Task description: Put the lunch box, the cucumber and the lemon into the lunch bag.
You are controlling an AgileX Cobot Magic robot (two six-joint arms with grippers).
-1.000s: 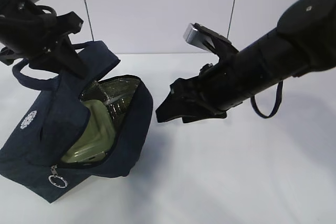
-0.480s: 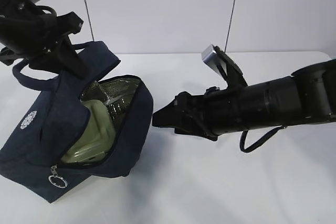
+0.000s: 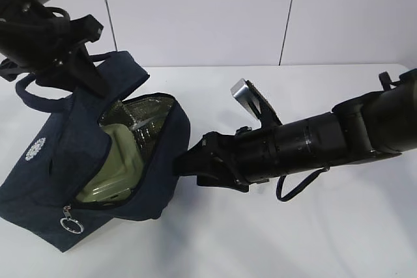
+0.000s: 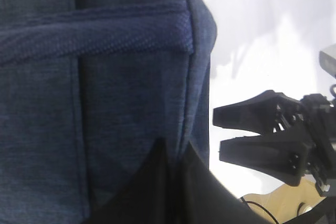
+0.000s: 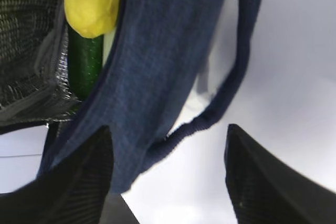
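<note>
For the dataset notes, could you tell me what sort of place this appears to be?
Probably a robot lab bench: a bare white table, plain white wall panels behind, and two black robot arms working over a lunch bag.

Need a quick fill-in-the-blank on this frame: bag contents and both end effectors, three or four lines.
1. The lemon and the cucumber lie inside the ____.
2. The lunch box in the lunch bag has a pale ____ lid.
3. The left end effector is ____ on the bag's fabric.
4. The right end effector has its jaws ____, holding nothing.

Missing words: lunch bag; green; shut; open
</note>
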